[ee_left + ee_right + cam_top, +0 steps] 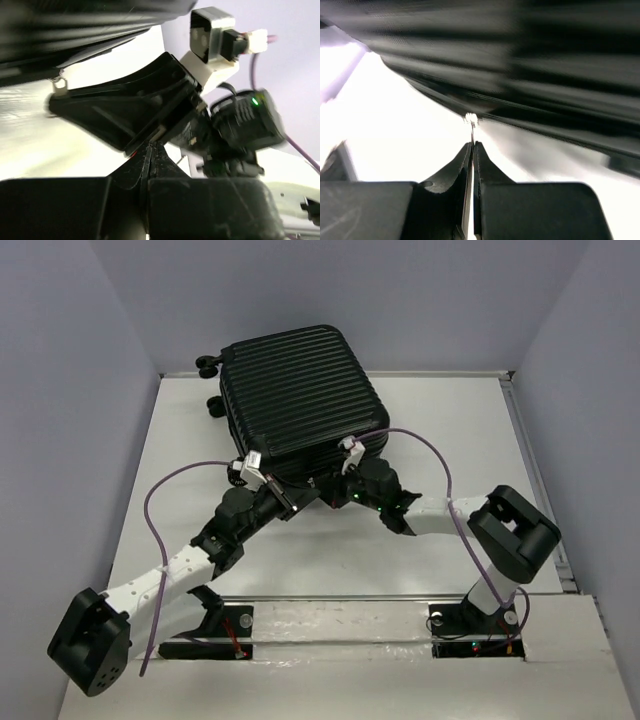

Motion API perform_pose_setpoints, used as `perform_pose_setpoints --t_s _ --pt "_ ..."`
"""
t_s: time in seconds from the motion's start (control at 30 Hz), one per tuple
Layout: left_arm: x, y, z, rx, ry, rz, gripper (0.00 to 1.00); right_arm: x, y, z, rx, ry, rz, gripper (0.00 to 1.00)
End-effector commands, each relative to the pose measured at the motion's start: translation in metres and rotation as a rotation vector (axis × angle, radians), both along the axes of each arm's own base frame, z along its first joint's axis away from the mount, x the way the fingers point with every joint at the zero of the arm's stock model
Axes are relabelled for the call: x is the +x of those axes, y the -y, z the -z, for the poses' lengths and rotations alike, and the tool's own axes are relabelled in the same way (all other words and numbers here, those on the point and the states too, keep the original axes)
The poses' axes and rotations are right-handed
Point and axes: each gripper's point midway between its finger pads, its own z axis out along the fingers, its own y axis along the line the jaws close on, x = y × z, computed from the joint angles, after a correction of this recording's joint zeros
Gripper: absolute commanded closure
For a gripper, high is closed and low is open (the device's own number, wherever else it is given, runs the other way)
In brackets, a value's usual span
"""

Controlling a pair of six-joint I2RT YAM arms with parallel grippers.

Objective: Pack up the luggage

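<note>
- Two grippers meet at the near edge of the luggage (300, 405), which lies flat and closed at the far middle of the table (450, 440), its wheels at the far left.
- Your right gripper (472, 145) has its fingers pinched on a thin metal zipper pull (471, 120) at the case's seam.
- Your left gripper (150, 150) has its fingers pressed together with nothing visible between them, just left of the right one.
</note>
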Motion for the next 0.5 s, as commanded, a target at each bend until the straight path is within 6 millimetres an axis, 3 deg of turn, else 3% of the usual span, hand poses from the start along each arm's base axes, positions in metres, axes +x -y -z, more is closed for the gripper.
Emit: perform_pose_setpoints --t_s 0.0,0.03,0.07,0.1,0.2,0.23,0.27,0.3,0.33,0.37,0.4,0.47 --pt "-0.01 0.016 -0.045 -0.082 0.122 0.053 0.94 0.001 0.055 -0.011 0.123 -0.009 -0.055 0.93" --pt "-0.014 0.019 -0.043 -0.079 0.119 0.063 0.94 0.029 0.087 -0.019 0.13 0.013 0.008 0.93" --pt "-0.015 0.019 -0.041 -0.072 0.113 0.067 0.94 0.033 0.096 -0.022 0.127 0.005 -0.014 0.93" --pt "-0.016 0.018 -0.042 -0.072 0.117 0.068 0.94 0.051 0.111 -0.046 0.139 0.05 0.018 0.93" --pt "-0.017 0.01 -0.06 -0.023 0.175 0.047 0.94 0.059 0.132 -0.058 0.082 0.068 0.058 0.93" --pt "-0.011 -0.001 -0.043 0.115 0.169 0.0 0.94 0.061 0.143 -0.07 0.081 0.095 0.082 0.93" --pt "-0.009 -0.01 -0.071 0.138 0.222 -0.032 0.94 0.059 0.151 -0.067 0.073 0.08 0.099 0.93" --pt "-0.008 -0.017 -0.076 0.191 0.241 -0.055 0.94 0.058 0.157 -0.065 0.071 0.072 0.111 0.93" --pt "-0.006 -0.031 -0.063 0.301 0.208 -0.088 0.79 0.054 0.164 -0.063 0.071 0.066 0.123 0.93" --pt "-0.006 -0.038 -0.086 0.361 0.272 -0.093 0.69 0.053 0.169 -0.06 0.074 0.053 0.13 0.93" --pt "-0.01 -0.049 -0.071 0.463 0.222 -0.082 0.41 0.052 0.171 -0.056 0.076 0.037 0.134 0.93" --pt "-0.008 -0.06 -0.086 0.563 0.249 -0.082 0.19 0.049 0.168 -0.055 0.084 0.031 0.105 0.93"
